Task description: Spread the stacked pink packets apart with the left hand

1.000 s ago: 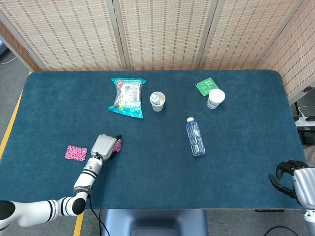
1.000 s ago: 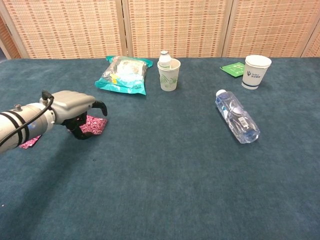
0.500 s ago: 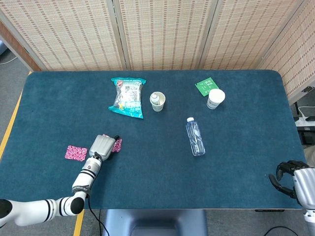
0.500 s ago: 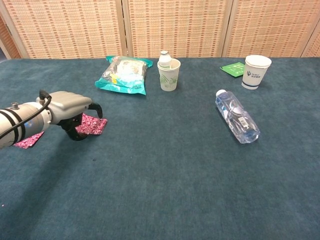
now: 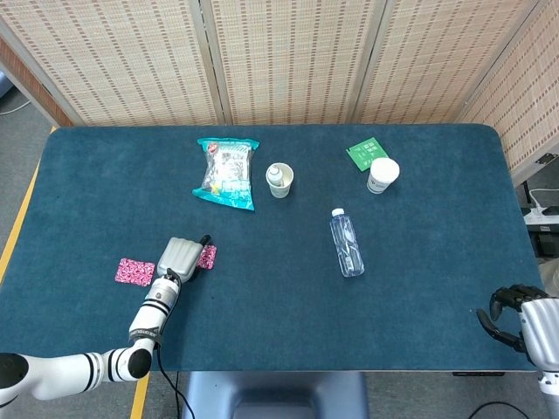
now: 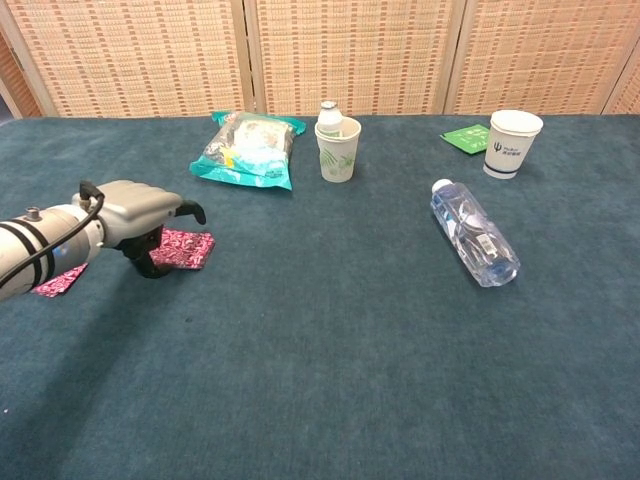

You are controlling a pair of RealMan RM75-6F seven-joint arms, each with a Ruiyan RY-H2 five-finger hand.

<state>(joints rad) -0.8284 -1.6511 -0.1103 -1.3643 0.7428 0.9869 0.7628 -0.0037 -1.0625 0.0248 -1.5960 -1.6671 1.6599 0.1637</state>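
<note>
From the head view, the left hand (image 5: 179, 257) lies knuckles-up on the blue table (image 5: 419, 218), fingers curled down over the edge of one pink packet (image 5: 208, 256) that pokes out on the side toward the snack bag (image 5: 226, 171); a second pink packet (image 5: 134, 271) lies apart on the hand's other side. Whether it grips the packet cannot be told. The right hand (image 5: 511, 314) hangs off the table's corner, fingers curled on nothing. From the chest view, the left hand (image 6: 135, 215) arches over one packet (image 6: 187, 248), the other beside its wrist.

Lab-like test space: blue felt table (image 5: 419, 288) (woven folding screens (image 5: 288, 57) behind).
</note>
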